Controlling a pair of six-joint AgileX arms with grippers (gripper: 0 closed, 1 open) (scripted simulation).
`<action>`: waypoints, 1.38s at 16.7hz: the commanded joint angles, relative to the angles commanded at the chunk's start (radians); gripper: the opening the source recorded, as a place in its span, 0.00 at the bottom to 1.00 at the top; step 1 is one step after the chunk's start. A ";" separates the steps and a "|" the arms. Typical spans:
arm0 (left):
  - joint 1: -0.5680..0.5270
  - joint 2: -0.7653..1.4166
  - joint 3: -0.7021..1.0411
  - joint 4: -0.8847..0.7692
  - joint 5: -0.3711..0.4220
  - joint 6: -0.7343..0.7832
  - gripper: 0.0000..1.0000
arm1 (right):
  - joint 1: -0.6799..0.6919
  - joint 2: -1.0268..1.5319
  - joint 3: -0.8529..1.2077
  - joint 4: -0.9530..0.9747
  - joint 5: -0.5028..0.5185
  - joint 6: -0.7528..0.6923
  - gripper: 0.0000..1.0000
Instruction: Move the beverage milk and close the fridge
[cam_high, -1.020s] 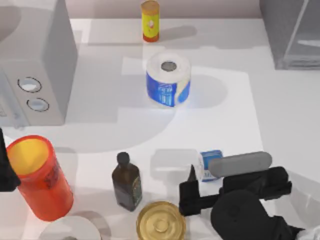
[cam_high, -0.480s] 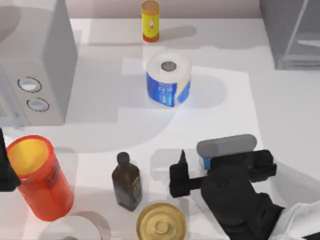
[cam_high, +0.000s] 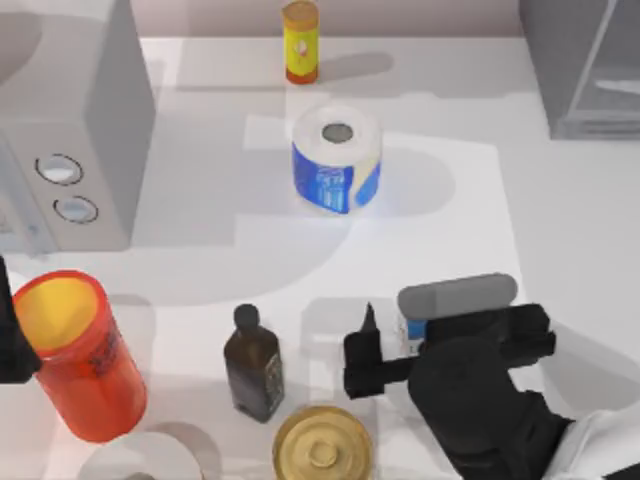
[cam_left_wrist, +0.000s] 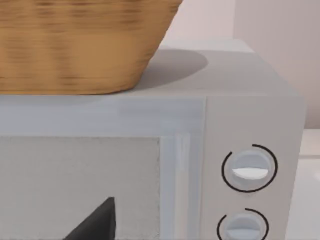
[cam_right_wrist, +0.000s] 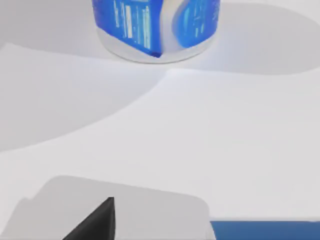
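A white table (cam_high: 560, 230) seen from above. At five o'clock, the right gripper (cam_high: 395, 330) hovers low over the beverage milk (cam_high: 412, 330), its fingers spread to either side, released, not touching it. The fridge (cam_high: 580, 65) stands at one o'clock. The left arm sits parked at nine o'clock; I cannot tell its claw's state.

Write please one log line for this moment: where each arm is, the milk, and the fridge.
right gripper: over beverage milk, near-right table area | left gripper: parked at left edge by microwave | fridge: far right corner
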 joint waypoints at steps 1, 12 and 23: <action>0.000 0.000 0.000 0.000 0.000 0.000 1.00 | 0.000 0.000 0.000 0.000 0.000 0.000 0.92; 0.000 0.000 0.000 0.000 0.000 0.000 1.00 | 0.000 0.000 0.000 0.000 0.000 0.000 0.10; 0.000 0.000 0.000 0.000 0.000 0.000 1.00 | 0.000 -0.004 0.001 -0.003 0.000 0.001 0.00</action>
